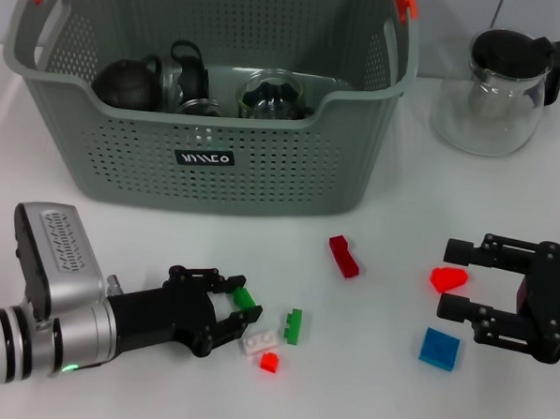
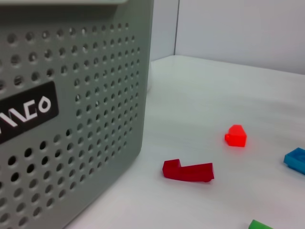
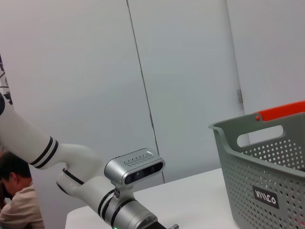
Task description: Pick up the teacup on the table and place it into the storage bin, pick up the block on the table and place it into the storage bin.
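The grey-green storage bin (image 1: 206,182) stands at the back of the table and also shows in the left wrist view (image 2: 71,95) and the right wrist view (image 3: 267,186). Dark and glass tea ware (image 1: 267,94) lies inside it; no teacup shows on the table. Low on the left, my left gripper (image 1: 247,300) is partly open, with a small green block (image 1: 245,297) between its fingertips, not gripped. My right gripper (image 1: 453,279) is open on the right, held above the table, with a bright red block (image 1: 448,278) lying on the table just left of it.
Loose blocks lie in front of the bin: a dark red one (image 1: 343,255), a second green (image 1: 294,326), white (image 1: 259,341), a small red (image 1: 269,361) and blue (image 1: 439,348). A glass jug with a black lid (image 1: 498,89) stands back right. A person (image 3: 14,191) sits beyond the table.
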`<state>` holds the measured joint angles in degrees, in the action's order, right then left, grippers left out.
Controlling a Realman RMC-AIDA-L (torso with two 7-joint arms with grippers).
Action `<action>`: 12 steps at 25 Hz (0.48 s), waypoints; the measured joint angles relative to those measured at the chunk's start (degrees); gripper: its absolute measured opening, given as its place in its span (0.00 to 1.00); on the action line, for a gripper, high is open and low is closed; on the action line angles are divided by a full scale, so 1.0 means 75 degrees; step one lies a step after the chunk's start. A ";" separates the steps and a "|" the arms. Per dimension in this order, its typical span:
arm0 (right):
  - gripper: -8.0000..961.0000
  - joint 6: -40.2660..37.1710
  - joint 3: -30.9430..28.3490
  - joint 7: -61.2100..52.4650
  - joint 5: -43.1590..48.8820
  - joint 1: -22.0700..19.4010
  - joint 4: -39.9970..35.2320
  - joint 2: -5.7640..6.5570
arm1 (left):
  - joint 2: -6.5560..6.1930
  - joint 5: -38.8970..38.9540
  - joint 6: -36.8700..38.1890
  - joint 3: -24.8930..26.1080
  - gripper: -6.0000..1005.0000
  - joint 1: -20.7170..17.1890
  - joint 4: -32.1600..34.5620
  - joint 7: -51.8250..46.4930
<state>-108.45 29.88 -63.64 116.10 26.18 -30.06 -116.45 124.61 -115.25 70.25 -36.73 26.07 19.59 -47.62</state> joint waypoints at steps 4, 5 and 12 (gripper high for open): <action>0.70 0.0000 0.0000 0.0000 0.0000 -0.0018 -0.0001 0.0000 | -0.0012 -0.0017 0.0009 0.0000 0.49 0.0003 0.0011 -0.0021; 0.70 0.0000 0.0001 0.0000 0.0000 -0.0019 -0.0002 0.0000 | -0.0014 -0.0020 0.0012 0.0003 0.47 0.0003 0.0012 -0.0030; 0.70 -0.0076 -0.0015 0.0000 0.0000 -0.0023 -0.0009 0.0003 | -0.0100 -0.0054 0.1044 0.0036 0.42 -0.0247 0.0845 -0.1143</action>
<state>-109.03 29.77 -63.63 116.10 26.01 -30.13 -116.43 123.86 -115.65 78.08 -36.46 24.22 25.93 -56.19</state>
